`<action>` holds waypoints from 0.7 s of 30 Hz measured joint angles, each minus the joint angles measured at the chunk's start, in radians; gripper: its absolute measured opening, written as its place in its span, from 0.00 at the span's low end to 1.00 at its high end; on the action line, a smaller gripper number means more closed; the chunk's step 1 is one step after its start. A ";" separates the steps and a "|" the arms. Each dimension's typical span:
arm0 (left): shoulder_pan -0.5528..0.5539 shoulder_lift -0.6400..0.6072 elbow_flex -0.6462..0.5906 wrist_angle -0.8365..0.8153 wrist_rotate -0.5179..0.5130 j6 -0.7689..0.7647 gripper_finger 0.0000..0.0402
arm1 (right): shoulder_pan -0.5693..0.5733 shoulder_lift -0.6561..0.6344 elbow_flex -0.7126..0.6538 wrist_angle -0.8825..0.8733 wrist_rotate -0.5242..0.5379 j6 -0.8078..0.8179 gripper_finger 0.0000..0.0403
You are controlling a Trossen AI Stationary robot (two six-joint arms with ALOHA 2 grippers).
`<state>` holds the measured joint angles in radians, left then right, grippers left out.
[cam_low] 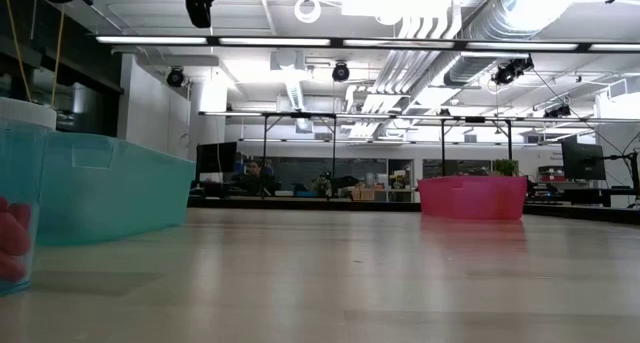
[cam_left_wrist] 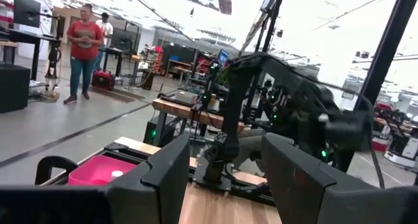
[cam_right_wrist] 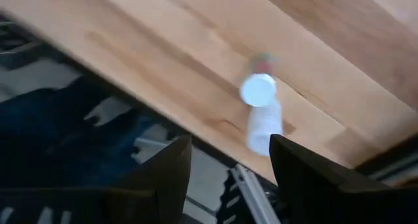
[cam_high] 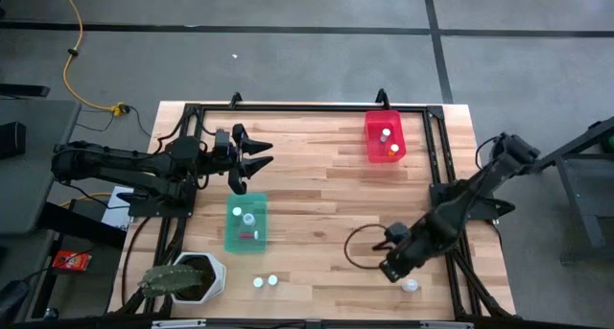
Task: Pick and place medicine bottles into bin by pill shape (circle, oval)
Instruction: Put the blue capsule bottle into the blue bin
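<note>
Right wrist view: open right tool above bottle

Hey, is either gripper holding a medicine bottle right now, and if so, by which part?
Nothing is held. The right gripper is open above a bottle near the table edge; the left gripper is open and empty.

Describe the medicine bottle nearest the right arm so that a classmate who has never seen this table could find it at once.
Start at the wooden table and go to its near right corner, where the right end effector hovers open. Just beside it stands one small whitish bottle with a white cap, close to the table's edge. Unlike the two bottles near the plant pot, it stands alone.
</note>
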<state>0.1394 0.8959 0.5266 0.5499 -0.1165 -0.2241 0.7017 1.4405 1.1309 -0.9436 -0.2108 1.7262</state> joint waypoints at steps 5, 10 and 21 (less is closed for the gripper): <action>0.000 0.000 0.000 0.000 0.000 0.000 0.44 | 0.016 0.102 0.000 -0.012 0.011 0.033 0.50; 0.000 0.000 0.000 0.000 0.000 -0.002 0.44 | 0.015 0.173 0.000 -0.002 0.013 0.050 0.50; 0.000 0.000 0.000 -0.003 0.001 -0.008 0.44 | 0.014 0.229 0.000 -0.001 -0.028 0.055 0.50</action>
<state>0.1390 0.8959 0.5266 0.5473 -0.1158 -0.2325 0.7155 1.6690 1.1309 -0.9442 -0.2390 1.7809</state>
